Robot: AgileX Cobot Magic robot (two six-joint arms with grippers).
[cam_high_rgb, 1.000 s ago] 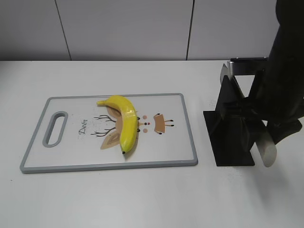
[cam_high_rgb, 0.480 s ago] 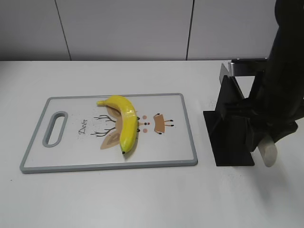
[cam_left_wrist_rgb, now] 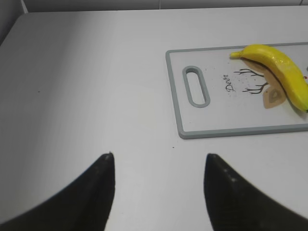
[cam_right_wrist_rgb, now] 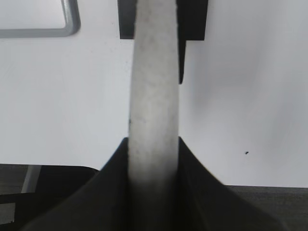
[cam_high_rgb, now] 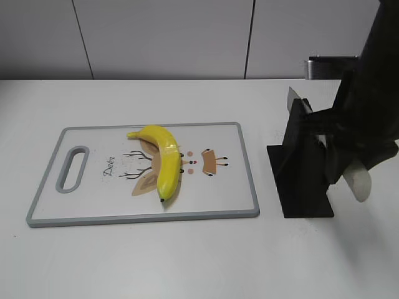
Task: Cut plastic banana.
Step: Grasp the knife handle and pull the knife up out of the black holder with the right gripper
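Observation:
A yellow plastic banana [cam_high_rgb: 163, 158] lies on a white cutting board with a grey rim [cam_high_rgb: 249, 180]; both also show in the left wrist view, banana [cam_left_wrist_rgb: 281, 67] and board [cam_left_wrist_rgb: 179, 115]. My right gripper [cam_high_rgb: 349, 167] is shut on the pale grey knife handle [cam_high_rgb: 359, 185] beside the black knife stand [cam_high_rgb: 302, 171], right of the board. In the right wrist view the handle [cam_right_wrist_rgb: 154, 86] runs up between the shut fingers of the gripper [cam_right_wrist_rgb: 153, 140] toward the stand [cam_right_wrist_rgb: 193, 19]. The blade is mostly hidden. My left gripper [cam_left_wrist_rgb: 159, 157] is open and empty over bare table, right of the board.
The board has a handle slot [cam_high_rgb: 73, 168] at its left end. A corner of the board's grey rim [cam_right_wrist_rgb: 71, 28] shows in the right wrist view. A white wall rises behind the white table [cam_high_rgb: 187, 261].
My right arm has risen and shifted a little to the right, carrying the knife handle up with it. The banana and board have not moved.

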